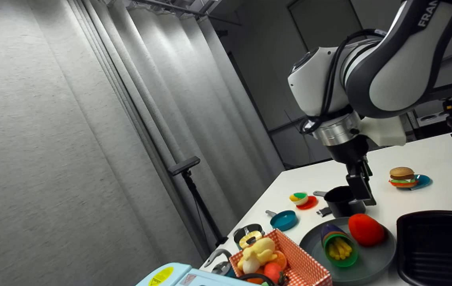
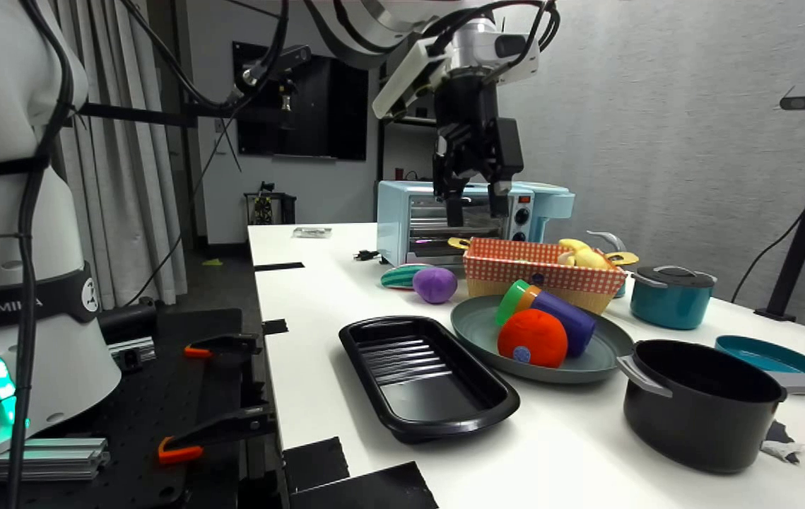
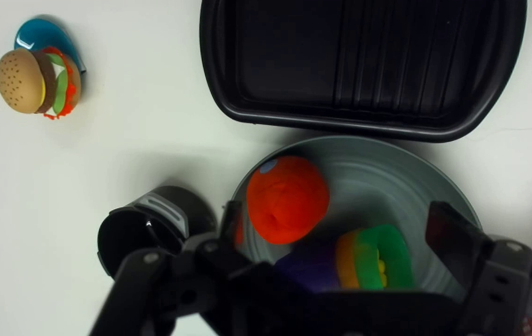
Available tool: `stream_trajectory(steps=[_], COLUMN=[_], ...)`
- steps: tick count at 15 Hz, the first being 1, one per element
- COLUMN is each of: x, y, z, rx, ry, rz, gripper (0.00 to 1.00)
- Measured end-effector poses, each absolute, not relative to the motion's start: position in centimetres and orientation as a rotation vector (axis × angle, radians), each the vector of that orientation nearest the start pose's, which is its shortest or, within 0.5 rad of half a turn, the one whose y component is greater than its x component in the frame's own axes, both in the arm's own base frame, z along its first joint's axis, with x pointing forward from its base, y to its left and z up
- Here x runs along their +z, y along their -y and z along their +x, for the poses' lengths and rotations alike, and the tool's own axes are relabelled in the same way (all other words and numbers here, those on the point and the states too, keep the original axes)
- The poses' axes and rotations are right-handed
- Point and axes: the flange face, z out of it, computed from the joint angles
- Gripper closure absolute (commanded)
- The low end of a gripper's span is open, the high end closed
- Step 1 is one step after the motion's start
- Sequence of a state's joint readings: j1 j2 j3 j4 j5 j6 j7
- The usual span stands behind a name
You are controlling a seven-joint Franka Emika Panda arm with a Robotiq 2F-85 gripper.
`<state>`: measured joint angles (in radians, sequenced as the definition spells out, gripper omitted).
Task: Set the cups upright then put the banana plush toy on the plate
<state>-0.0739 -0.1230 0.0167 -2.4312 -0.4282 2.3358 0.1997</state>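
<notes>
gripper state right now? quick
Gripper: open, jaws wide apart, holding nothing.

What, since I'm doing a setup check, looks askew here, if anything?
The nested cups lie on their side on the gray plate, with yellow sticks visible inside. That looks askew because cups normally stand upright. Nothing appears spilled.

Cups point(image 3: 347, 261) are green, orange and purple, the basket point(image 2: 515, 268) red-checked.
</notes>
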Motion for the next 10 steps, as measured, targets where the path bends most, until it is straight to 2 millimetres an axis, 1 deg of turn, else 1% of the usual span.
stream_trajectory(steps=[3, 10], x=[35.26, 35.31], y=[3.39, 3.39], z=[47.94, 48.01], rx=[-0.077, -0.079], ry=[0.064, 0.064], rz=[-3.452, -3.452], gripper=[0.0, 0.0])
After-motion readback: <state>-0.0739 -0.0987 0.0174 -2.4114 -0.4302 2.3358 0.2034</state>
